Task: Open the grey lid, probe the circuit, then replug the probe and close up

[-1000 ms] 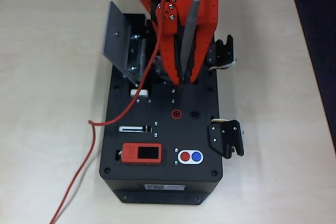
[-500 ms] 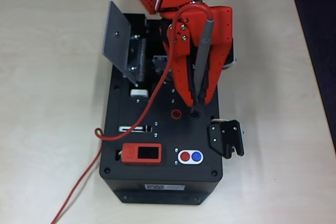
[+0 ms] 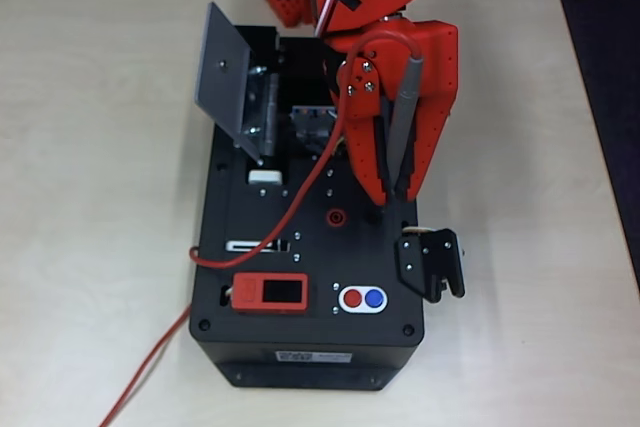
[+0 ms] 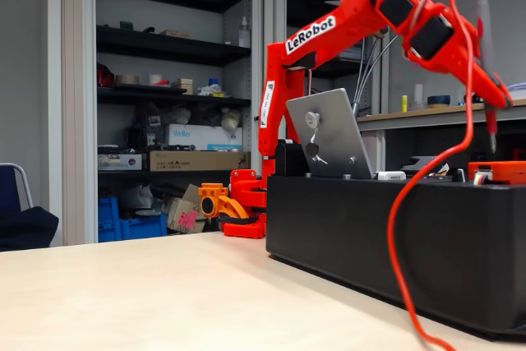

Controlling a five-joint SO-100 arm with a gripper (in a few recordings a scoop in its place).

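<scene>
The grey lid (image 3: 225, 72) stands swung open on its hinge at the back left of the black box (image 3: 300, 347); its round knob faces the fixed view, on the lid (image 4: 333, 145). My red gripper (image 3: 395, 200) is shut on the probe (image 3: 403, 117), a grey rod pointing down at the box top just right of the red socket (image 3: 337, 216). In the fixed view the probe (image 4: 486, 55) hangs upright in the gripper (image 4: 500, 98), its tip a little above the box (image 4: 394, 236). Its red cable (image 3: 250, 247) loops across the box and off the front left.
The opened compartment (image 3: 315, 127) shows metal parts. On the box front lie an orange-red display module (image 3: 270, 293), a red and blue button pair (image 3: 363, 298) and a white tab (image 3: 264, 177). A black clip bracket (image 3: 432, 262) juts from the box's right side. Bare table surrounds the box.
My gripper has carried the probe from beside the opened compartment toward the front right of the box, ending over the spot right of the red socket. The cable slid along with it.
</scene>
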